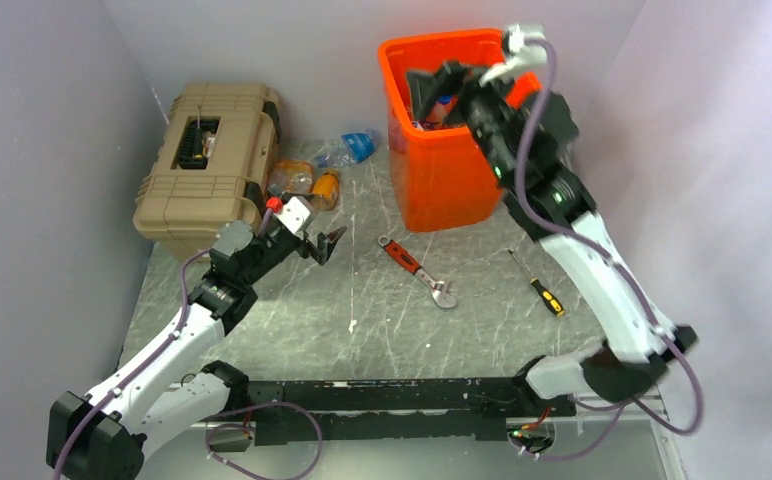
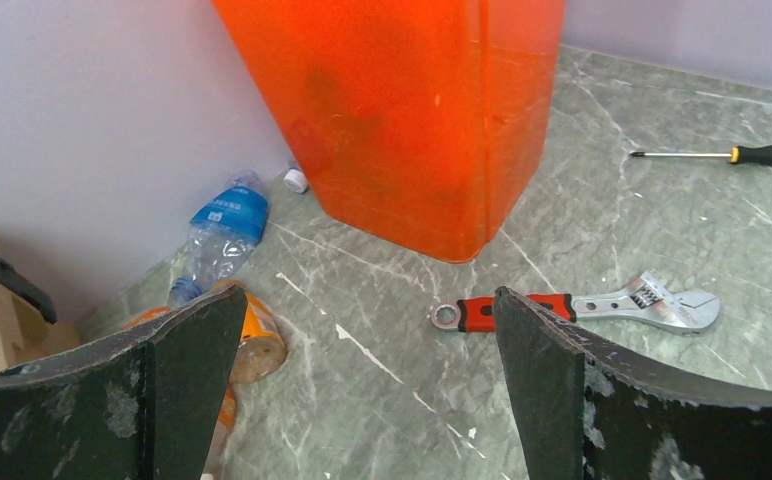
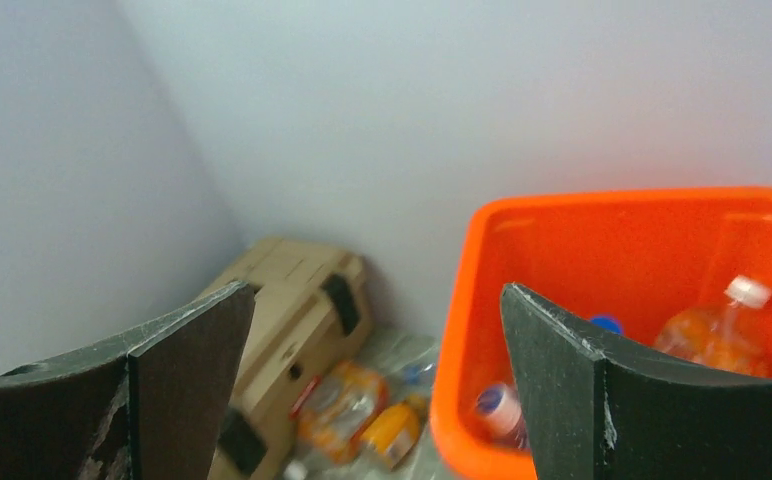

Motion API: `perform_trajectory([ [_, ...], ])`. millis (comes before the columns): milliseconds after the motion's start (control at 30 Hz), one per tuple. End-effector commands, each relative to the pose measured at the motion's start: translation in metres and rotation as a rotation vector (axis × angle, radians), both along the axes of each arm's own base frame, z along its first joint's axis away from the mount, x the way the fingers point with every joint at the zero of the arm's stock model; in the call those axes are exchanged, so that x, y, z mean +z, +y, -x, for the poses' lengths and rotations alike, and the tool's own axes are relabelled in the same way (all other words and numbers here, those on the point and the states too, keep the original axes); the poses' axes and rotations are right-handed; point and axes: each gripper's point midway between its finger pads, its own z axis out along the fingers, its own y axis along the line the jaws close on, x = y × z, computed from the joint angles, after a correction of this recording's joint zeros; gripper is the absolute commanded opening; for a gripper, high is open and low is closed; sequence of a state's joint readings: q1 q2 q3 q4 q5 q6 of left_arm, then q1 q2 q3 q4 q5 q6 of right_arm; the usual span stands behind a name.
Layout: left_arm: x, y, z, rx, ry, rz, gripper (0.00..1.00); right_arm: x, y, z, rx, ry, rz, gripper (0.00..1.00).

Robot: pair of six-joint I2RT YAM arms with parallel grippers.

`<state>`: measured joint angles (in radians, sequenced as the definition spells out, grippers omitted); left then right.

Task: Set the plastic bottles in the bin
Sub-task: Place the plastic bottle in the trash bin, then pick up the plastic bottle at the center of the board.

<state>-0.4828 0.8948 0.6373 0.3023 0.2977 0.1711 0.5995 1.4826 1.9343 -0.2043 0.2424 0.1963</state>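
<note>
Soft, even light fills all three views, bright, with only faint shadows. The overhead and left wrist views are sharp; the counter [image 2: 662,230] shows a mild sheen. The right wrist view is blurred: the bin [image 3: 612,205] glows oversaturated, and the bottles [image 3: 717,335] inside it look smeared.

gap: bottles [image 1: 307,183] lie between toolbox [image 1: 202,170] and bin [image 1: 442,195] — near side open | obstacle: wrench [image 1: 417,270] before bin

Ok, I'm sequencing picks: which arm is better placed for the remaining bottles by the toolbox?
Left. The left gripper, open and empty, sits low beside the orange bottles by the toolbox; the right gripper, also open, is up over the bin, farther off.
</note>
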Motion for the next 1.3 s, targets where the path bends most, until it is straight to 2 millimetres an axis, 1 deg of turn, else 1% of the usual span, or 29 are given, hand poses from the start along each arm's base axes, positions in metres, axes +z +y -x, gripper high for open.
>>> perform_trajectory([
  [0,0.011,0.010,-0.012,0.087,-0.023,0.023,1.00,-0.013,-0.002,0.057,0.104,-0.092,-0.038,0.98],
  [67,0.009,0.014,-0.016,0.115,-0.018,0.014,1.00,-0.035,0.003,0.085,0.201,-0.085,-0.068,0.96],
  [100,0.010,0.017,-0.018,0.136,-0.017,0.014,0.99,-0.039,0.001,0.102,0.246,-0.084,-0.099,0.95],
  [167,0.010,0.021,-0.021,0.164,-0.014,0.020,0.99,-0.063,0.009,0.125,0.343,-0.036,-0.119,0.93],
  [233,0.011,0.024,-0.022,0.182,-0.013,0.018,0.99,-0.094,0.014,0.140,0.395,0.033,-0.122,0.91],
  [267,0.011,0.024,-0.023,0.186,-0.008,0.020,1.00,-0.111,0.016,0.146,0.410,0.073,-0.125,0.91],
  [333,0.010,0.024,-0.023,0.188,0.000,0.021,1.00,-0.150,0.017,0.152,0.411,0.159,-0.108,0.90],
  [367,0.010,0.023,-0.023,0.186,0.004,0.021,0.99,-0.172,0.016,0.152,0.398,0.208,-0.096,0.90],
  [400,0.007,0.022,-0.023,0.185,0.010,0.016,0.99,-0.201,0.015,0.153,0.385,0.272,-0.073,0.89],
  [500,-0.005,0.018,-0.026,0.190,0.036,-0.026,0.99,-0.247,0.008,0.163,0.380,0.359,-0.065,0.89],
  [600,-0.022,0.017,-0.034,0.217,0.083,-0.072,1.00,-0.284,0.000,0.171,0.366,0.422,-0.083,0.88],
  [633,-0.029,0.018,-0.039,0.237,0.109,-0.090,0.99,-0.293,-0.002,0.173,0.360,0.437,-0.089,0.88],
  [667,-0.031,0.017,-0.046,0.253,0.132,-0.105,0.99,-0.302,-0.004,0.175,0.354,0.450,-0.089,0.88],
  [800,-0.066,0.028,-0.075,0.419,0.391,-0.230,0.96,-0.328,-0.011,0.179,0.338,0.485,-0.073,0.88],
  [900,-0.074,0.030,-0.094,0.526,0.510,-0.264,0.94,-0.344,-0.013,0.182,0.333,0.502,-0.064,0.88],
  [967,-0.077,0.029,-0.104,0.578,0.533,-0.249,0.96,-0.349,-0.013,0.184,0.341,0.502,-0.064,0.88],
  [1067,-0.083,0.020,-0.119,0.597,0.548,-0.238,0.96,-0.357,-0.014,0.187,0.352,0.504,-0.060,0.88],
  [1133,-0.092,0.013,-0.131,0.614,0.580,-0.274,0.96,-0.362,-0.014,0.189,0.361,0.507,-0.047,0.88],
  [1167,-0.104,0.010,-0.139,0.624,0.605,-0.315,0.95,-0.365,-0.015,0.190,0.361,0.510,-0.038,0.88],
  [1200,-0.110,0.007,-0.146,0.636,0.617,-0.344,0.95,-0.367,-0.015,0.191,0.361,0.514,-0.034,0.88],
  [1233,-0.109,0.003,-0.155,0.649,0.616,-0.353,0.95,-0.370,-0.015,0.193,0.367,0.520,-0.032,0.88],
  [1267,-0.116,0.002,-0.161,0.662,0.626,-0.374,0.95,-0.374,-0.013,0.195,0.382,0.526,-0.032,0.88],
])
